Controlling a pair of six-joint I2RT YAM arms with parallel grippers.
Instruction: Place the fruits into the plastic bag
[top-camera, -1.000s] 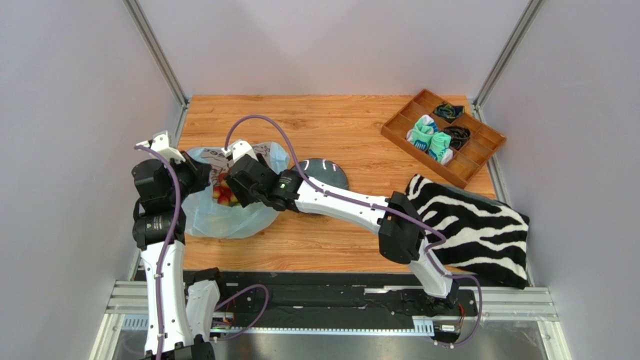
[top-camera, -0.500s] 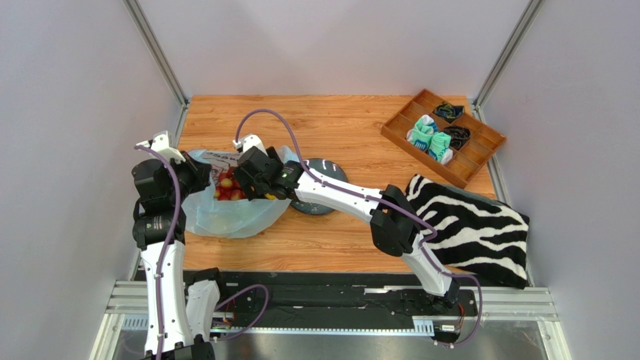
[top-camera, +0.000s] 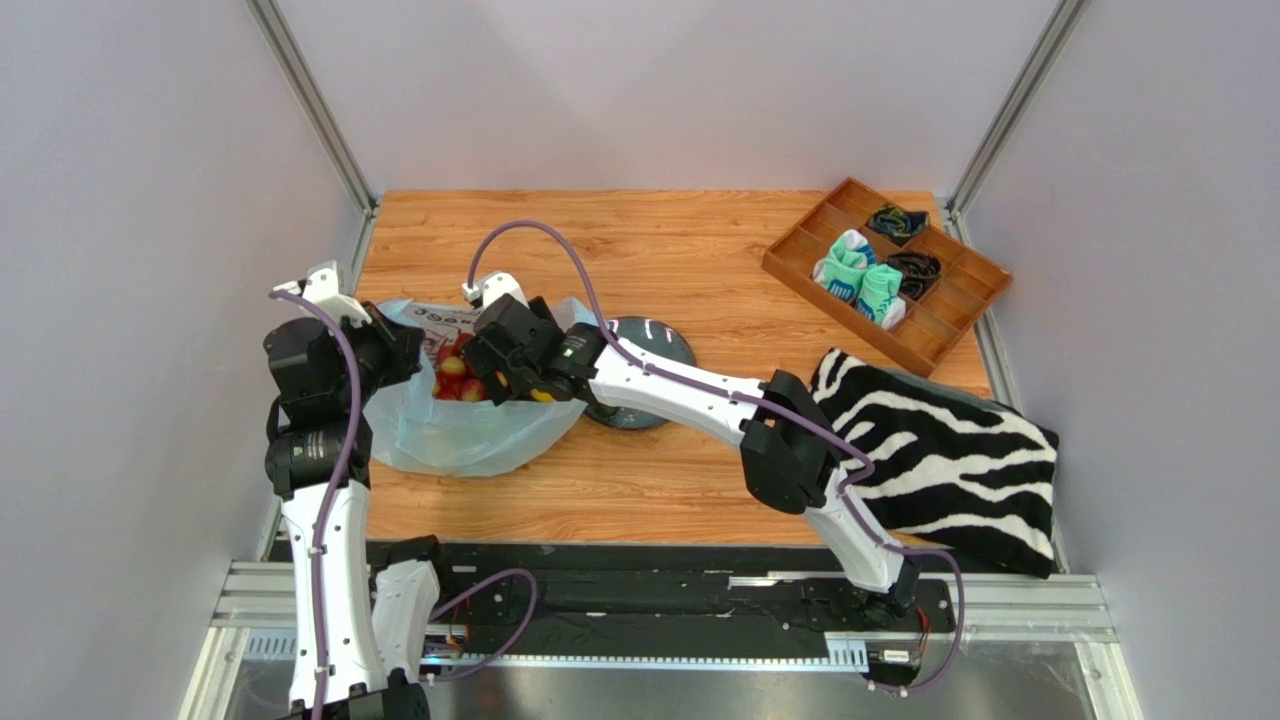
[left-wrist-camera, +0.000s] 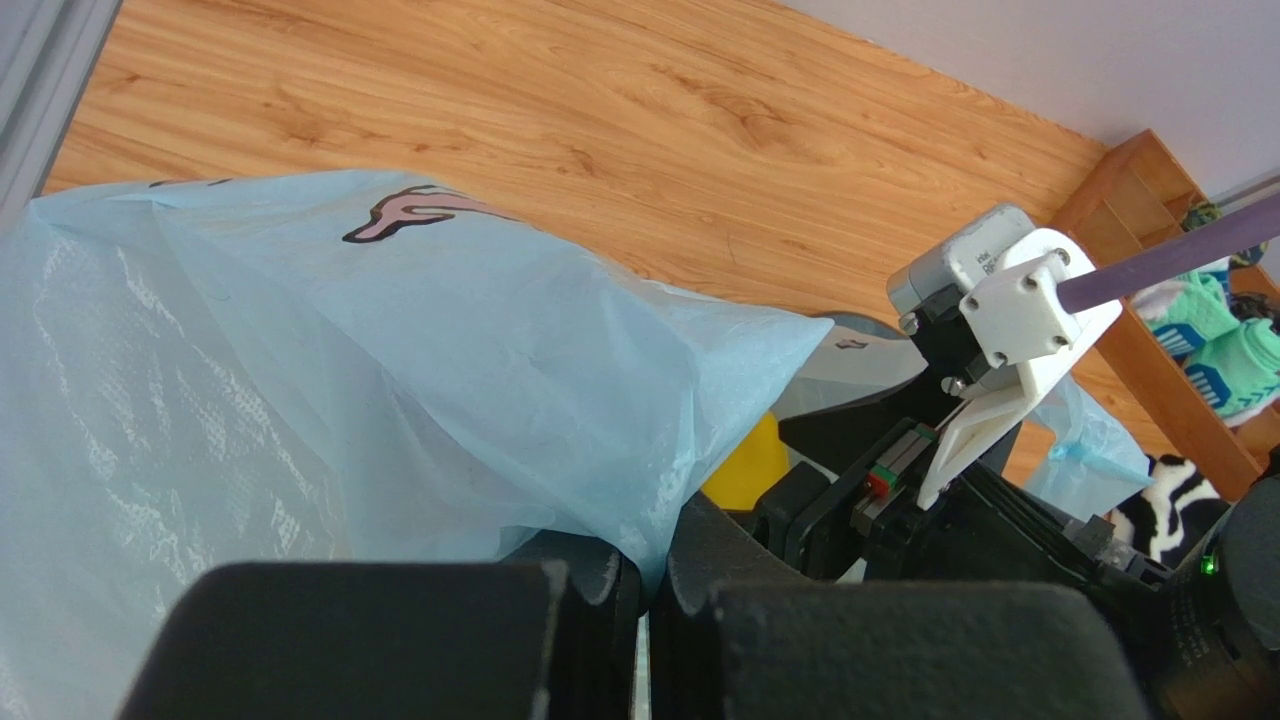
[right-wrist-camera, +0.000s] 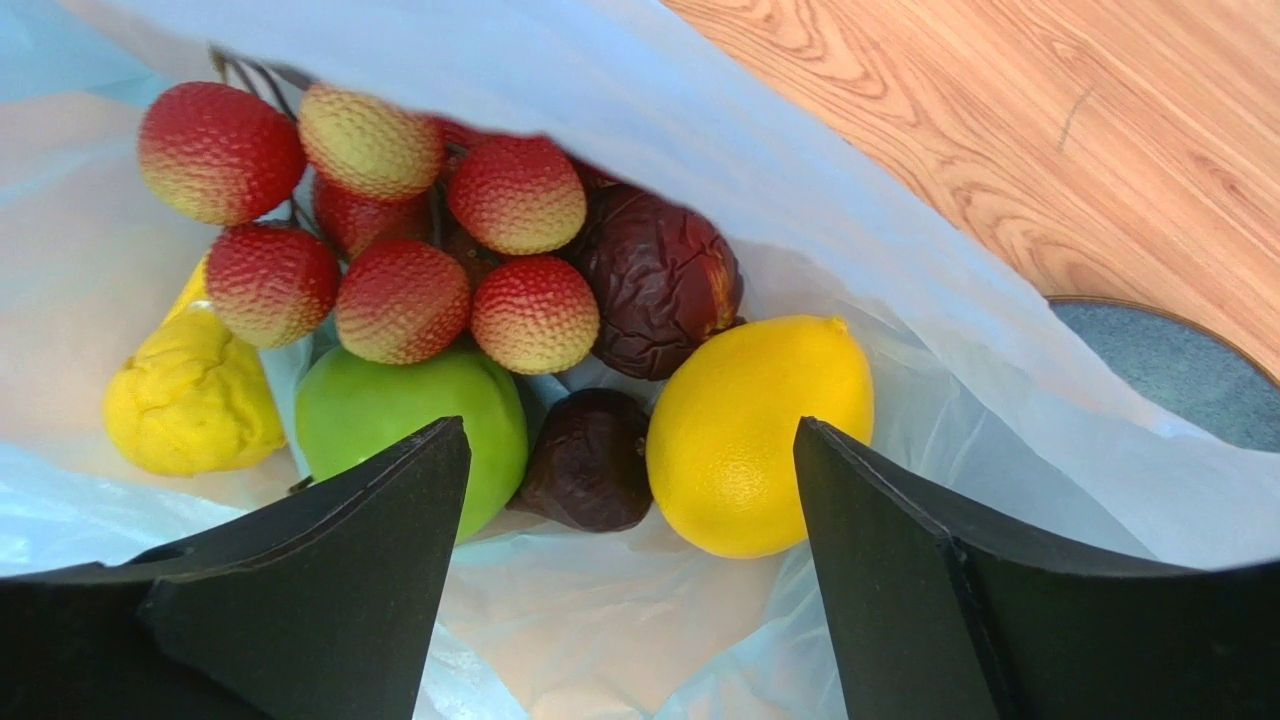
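The pale blue plastic bag (top-camera: 451, 435) lies at the table's left, mouth held open. My left gripper (left-wrist-camera: 649, 578) is shut on the bag's rim (left-wrist-camera: 451, 390) and holds it up. My right gripper (right-wrist-camera: 624, 450) is open and empty, just above the bag's mouth. Inside the bag lie a yellow lemon (right-wrist-camera: 759, 435), a bright green apple (right-wrist-camera: 406, 428), a yellow pear (right-wrist-camera: 188, 398), a dark red-purple round fruit (right-wrist-camera: 661, 285), a smaller dark fruit (right-wrist-camera: 589, 462) and several small red fruits (right-wrist-camera: 398, 300). From above, red fruits (top-camera: 451, 375) show beside the right gripper (top-camera: 504, 360).
The dark round plate (top-camera: 639, 353) lies just right of the bag, under the right arm. A zebra-striped cloth (top-camera: 947, 458) lies at the right front. A wooden tray (top-camera: 887, 270) with socks stands at the back right. Grey walls close both sides.
My right gripper has moved a little down and sideways and opened wider. The left gripper has kept hold of the bag's rim.
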